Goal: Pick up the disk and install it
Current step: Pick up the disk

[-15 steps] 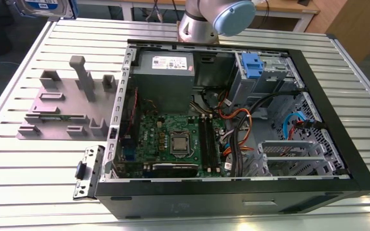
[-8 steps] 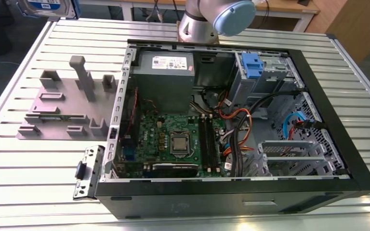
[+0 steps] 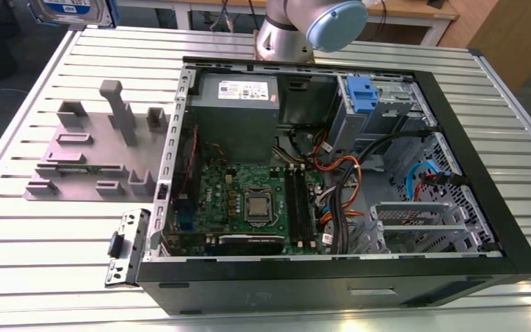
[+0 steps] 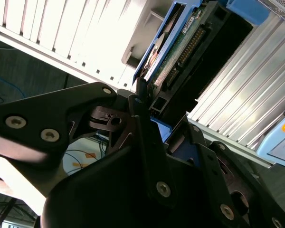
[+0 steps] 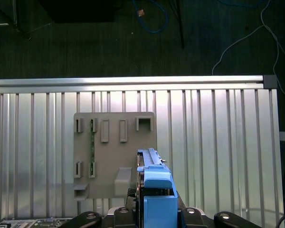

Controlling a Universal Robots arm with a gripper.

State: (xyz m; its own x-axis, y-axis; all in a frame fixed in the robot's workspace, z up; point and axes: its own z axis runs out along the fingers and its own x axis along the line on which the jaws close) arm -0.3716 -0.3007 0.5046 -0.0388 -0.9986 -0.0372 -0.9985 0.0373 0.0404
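Observation:
The disk (image 5: 154, 190), a silver-grey drive in a blue plastic caddy, is held edge-on between the black fingers of my gripper (image 5: 154, 211), which is shut on it. It hangs in the air above the slatted table, over the grey holder block (image 5: 115, 152). In the second wrist view the disk (image 4: 175, 52) shows its green circuit board and blue frame, sticking out past my gripper (image 4: 156, 118). At the far corner on the exterior view's left, the disk (image 3: 67, 10) shows its white-and-blue label, well away from the open computer case (image 3: 487, 159).
Inside the case are a second blue-handled caddy (image 3: 362, 93) in the drive bay, a grey power supply (image 3: 238, 97), the motherboard (image 3: 252, 200) and loose cables. The grey holder block (image 3: 99, 152) stands beside the case on the exterior view's left. A detached bracket (image 3: 125, 245) lies near the case's corner.

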